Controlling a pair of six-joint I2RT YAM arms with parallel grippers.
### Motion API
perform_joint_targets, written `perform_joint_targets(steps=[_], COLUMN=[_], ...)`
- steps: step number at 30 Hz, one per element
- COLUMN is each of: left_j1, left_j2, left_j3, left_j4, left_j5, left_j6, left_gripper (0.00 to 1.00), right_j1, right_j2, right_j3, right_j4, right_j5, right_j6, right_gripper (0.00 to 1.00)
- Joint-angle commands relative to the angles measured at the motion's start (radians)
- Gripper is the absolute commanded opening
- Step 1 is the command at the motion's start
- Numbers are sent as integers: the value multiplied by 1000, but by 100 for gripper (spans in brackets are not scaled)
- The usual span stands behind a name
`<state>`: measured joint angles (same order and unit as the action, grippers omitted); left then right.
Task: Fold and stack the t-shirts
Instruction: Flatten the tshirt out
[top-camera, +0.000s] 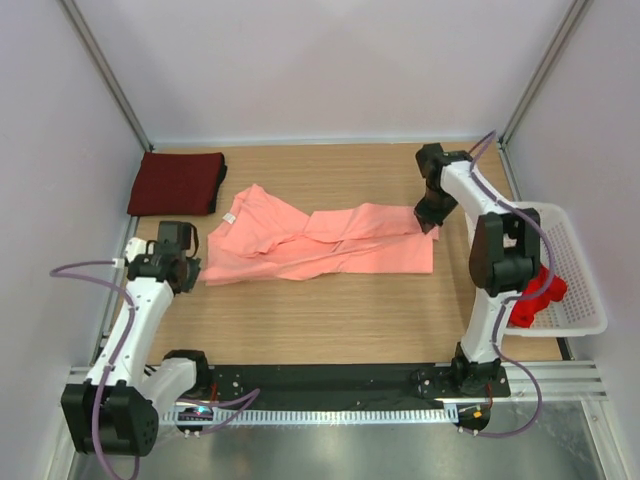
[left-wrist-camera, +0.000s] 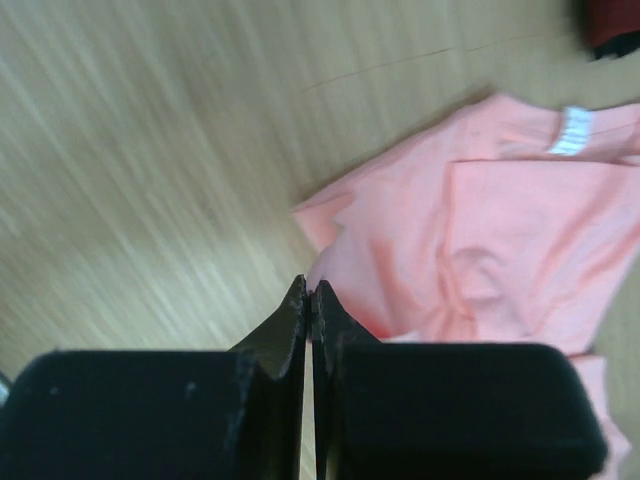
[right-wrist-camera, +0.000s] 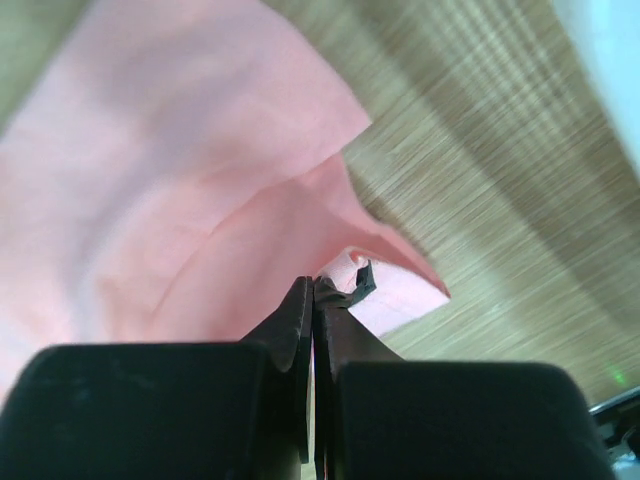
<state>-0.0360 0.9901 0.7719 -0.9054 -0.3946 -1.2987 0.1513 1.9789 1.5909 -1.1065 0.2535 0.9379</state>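
The salmon-pink t-shirt (top-camera: 320, 245) lies spread and creased across the middle of the table. My right gripper (top-camera: 428, 222) is shut on its upper right corner, and the cloth rises in a fold round the tips (right-wrist-camera: 314, 283). My left gripper (top-camera: 190, 265) is shut at the shirt's left edge (left-wrist-camera: 420, 230). Its tips (left-wrist-camera: 308, 288) pinch the hem, with the cloth drawn up to them. The dark maroon t-shirt (top-camera: 177, 183) lies folded at the far left corner. The bright red t-shirt (top-camera: 537, 296) lies bunched in the basket, partly hidden by my right arm.
The white perforated basket (top-camera: 580, 270) stands at the right edge of the table, beside my right arm. Grey walls and frame posts close in the back and both sides. Bare wood shows in front of the pink shirt (top-camera: 330, 320).
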Motion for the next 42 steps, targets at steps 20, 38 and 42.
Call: perform_joint_targets(steps=[20,38,42], left_j1=[7,7,7], left_j2=[9,310,522], left_j3=[1167,1104,1402], left_j4=[-203,314,362], left_j5=[355,265,188], left_j6=[438,449,427], left_gripper=[1,1,1], right_j1=[8,8,10], right_j2=[-943,-656,-401], right_j3=[397,372,634], right_j4=[165,520,599], right_j5=[-28,-68,-36], right_j6=[-455,-456,-496], right_gripper=[1,1,1])
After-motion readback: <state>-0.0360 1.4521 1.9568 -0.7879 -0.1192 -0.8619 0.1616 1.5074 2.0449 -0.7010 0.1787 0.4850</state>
